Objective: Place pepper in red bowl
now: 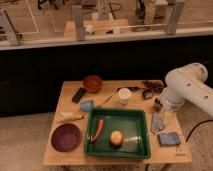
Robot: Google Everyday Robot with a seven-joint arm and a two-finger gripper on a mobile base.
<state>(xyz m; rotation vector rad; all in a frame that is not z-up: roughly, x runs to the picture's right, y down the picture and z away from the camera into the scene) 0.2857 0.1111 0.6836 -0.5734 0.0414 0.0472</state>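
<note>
The pepper (99, 128) lies in the left part of the green tray (133, 126), well apart from the red bowl (92, 83) at the far edge of the desk (67, 103). The pincer (159, 106) hangs over the desk's right side, near the tray; if it is released or clenched, I cannot tell.
</note>
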